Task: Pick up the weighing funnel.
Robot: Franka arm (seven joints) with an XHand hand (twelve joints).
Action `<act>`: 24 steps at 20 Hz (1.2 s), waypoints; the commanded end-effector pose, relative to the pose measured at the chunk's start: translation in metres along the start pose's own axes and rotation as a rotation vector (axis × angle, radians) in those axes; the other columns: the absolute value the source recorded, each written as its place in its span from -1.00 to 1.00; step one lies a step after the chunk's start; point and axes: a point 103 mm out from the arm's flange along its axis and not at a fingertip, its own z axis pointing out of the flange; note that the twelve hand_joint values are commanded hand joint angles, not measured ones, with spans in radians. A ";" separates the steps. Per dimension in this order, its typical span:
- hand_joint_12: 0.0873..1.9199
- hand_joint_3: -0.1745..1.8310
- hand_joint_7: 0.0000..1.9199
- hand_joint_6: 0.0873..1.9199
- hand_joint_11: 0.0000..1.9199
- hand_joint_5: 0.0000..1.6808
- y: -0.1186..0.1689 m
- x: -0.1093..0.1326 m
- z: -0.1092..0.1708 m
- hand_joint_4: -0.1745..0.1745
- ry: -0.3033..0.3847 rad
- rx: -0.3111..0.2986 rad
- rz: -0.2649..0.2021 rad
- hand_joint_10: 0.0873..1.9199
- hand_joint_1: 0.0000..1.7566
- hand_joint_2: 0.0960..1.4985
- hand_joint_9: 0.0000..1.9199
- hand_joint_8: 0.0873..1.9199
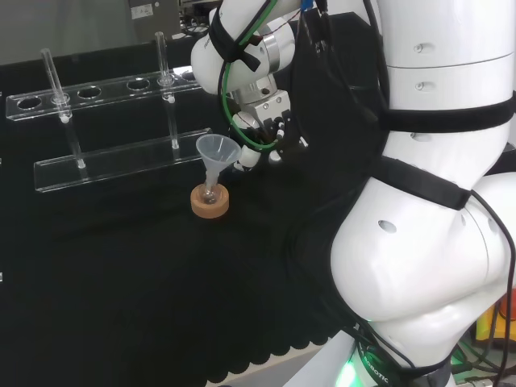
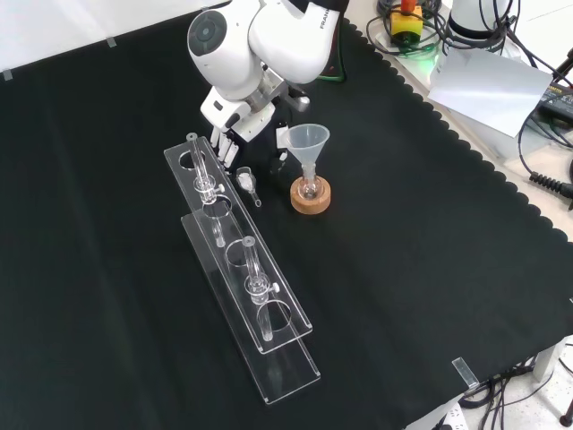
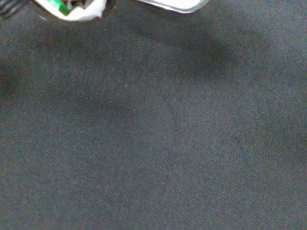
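Weighing funnel [image 2: 247,184] is lying on the black cloth [image 2: 430,269] in the front view, in the gap between the far end of the clear test tube rack [image 2: 260,296] and the cork ring [image 2: 310,199] that carries the big funnel [image 2: 307,141] in its small flask. The hand [image 2: 237,121] hangs just above and behind it. It looks apart from the piece, with nothing visibly in it, but its dark parts blend into the cloth, so I can't tell how far open it is. Head view puts the hand [image 1: 266,117] just right of the funnel [image 1: 216,150], low over the cloth. The wrist view is looking at bare cloth close up, so I judge the approach is nearly down and the grasp not yet made. My read on handling: the piece is small, light and rigid, it's clear glass or plastic, so it's slick and breakable if glass. It'll skate on the cloth or roll if nudged from 1 side. Best hold is probably a pinch across the wider scoop body from 2 opposite sides, not on the thin stem. Risks: tight clearance to the rack edge, and the cork ring is close enough to bump and tip the funnel.
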 end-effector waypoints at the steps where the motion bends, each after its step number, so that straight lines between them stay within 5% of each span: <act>1: 0.28 -0.24 -0.44 -0.57 -0.31 -0.38 0.001 0.000 0.001 -0.33 -0.002 -0.004 0.003 -0.57 -0.08 -0.21 -0.11 -0.28; 24: 0.28 -0.23 -0.44 -0.53 -0.32 -0.36 0.008 0.000 0.008 -0.34 0.002 0.007 0.006 -0.55 -0.07 -0.21 -0.11 -0.27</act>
